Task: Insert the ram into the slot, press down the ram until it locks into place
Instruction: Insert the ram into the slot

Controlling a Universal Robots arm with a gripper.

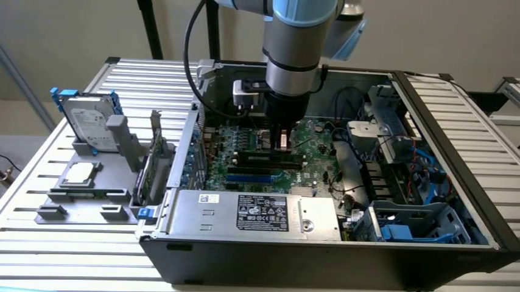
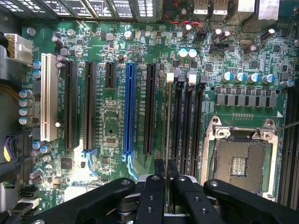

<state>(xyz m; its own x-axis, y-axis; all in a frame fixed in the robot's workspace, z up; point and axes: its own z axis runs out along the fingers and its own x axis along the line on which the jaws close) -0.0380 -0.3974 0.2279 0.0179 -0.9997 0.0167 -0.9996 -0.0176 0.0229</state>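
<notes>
Item: ram (image 2: 167,121), a thin green stick seen edge-on in the wrist view, standing upright inside the open computer case (image 1: 455,140) on the slatted worktop (image 1: 81,261). Holder: hand (image 2: 166,170), its two black fingers (image 2: 154,196) pressed onto the flat faces of the ram at its upper edge, near mid-length. Position: over the bank of black memory slots, in line with the slot (image 2: 176,130) on the side of that bank nearer the blue slot (image 2: 129,107). Whether the lower edge has entered the slot cannot be made out from this angle. Handling, by judgement: light, stiff along its length, brittle if twisted, its chips and contacts best left untouched, so a hold on the top edge at the middle suits it and keeps any push square. Surroundings: the slot is narrow, with a white latch (image 2: 169,77) at its end and sister slots touching alongside. The processor socket (image 2: 238,163) lies just beyond the bank and small capacitors (image 2: 233,76) stand near. Room: open above the motherboard (image 1: 243,146), and tighter toward the power supply (image 1: 252,213) at the near side.
</notes>
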